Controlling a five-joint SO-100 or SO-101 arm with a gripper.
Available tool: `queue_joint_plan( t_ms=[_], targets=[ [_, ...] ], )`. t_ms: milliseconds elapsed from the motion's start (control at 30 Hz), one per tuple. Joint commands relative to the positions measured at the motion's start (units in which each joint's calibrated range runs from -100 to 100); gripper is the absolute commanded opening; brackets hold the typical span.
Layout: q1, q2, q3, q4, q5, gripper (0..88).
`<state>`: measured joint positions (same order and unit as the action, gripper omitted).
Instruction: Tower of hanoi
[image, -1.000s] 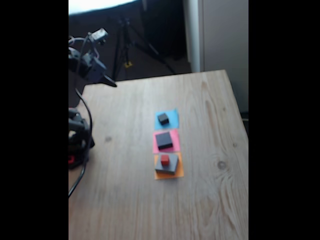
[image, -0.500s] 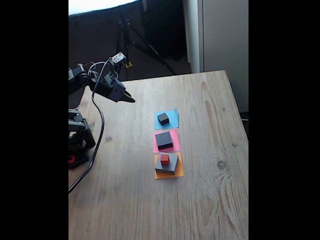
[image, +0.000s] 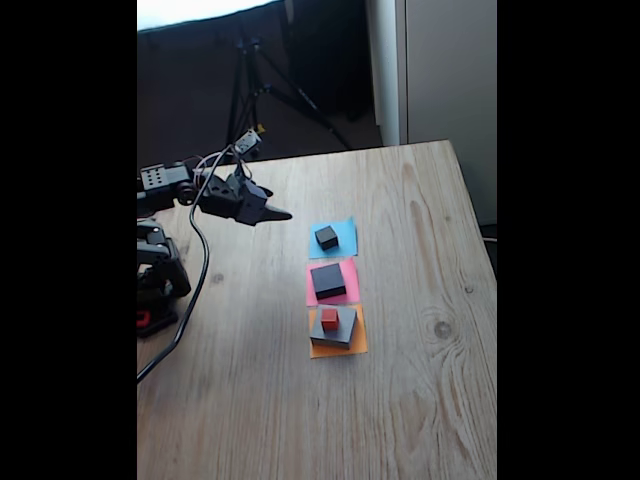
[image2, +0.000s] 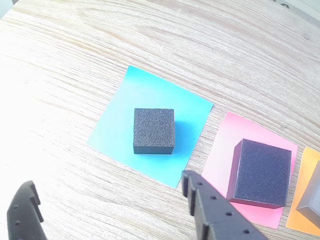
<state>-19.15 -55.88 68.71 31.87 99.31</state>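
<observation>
Three paper squares lie in a row on the wooden table, each bearing a piece of the Tower of Hanoi. The smallest black block (image: 326, 237) (image2: 154, 130) sits on the blue paper (image: 344, 232) (image2: 115, 127). A bigger black block (image: 328, 281) (image2: 262, 172) rests on the pink paper (image: 350, 290) (image2: 225, 150). On the orange paper (image: 355, 345) (image2: 306, 200) stands the large grey block (image: 340, 330) (image2: 312, 200), with the tiny red cube (image: 329, 319) on top. My gripper (image: 272, 213) (image2: 107, 182) hovers open to the left of the blue paper, holding nothing.
The arm's base (image: 155, 280) and a black cable (image: 190, 290) occupy the table's left edge. A tripod (image: 250, 90) stands on the floor behind the table. Bare wood (image: 430, 300) stretches to the right of the papers and toward the front.
The arm has swung down and to the right, bringing the gripper from the far left corner to just left of the blue paper. The blocks have not moved.
</observation>
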Motion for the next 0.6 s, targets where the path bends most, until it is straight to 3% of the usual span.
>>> queue_joint_plan(
  t_ms=[0,167,567],
  targets=[
    [1.2,0.1,3.4,-7.4,0.7,37.5],
    [3.1,3.8,12.7,-23.7,0.7,38.0],
    [6.6,16.1,16.1,-41.4,0.7,38.1]
  ],
)
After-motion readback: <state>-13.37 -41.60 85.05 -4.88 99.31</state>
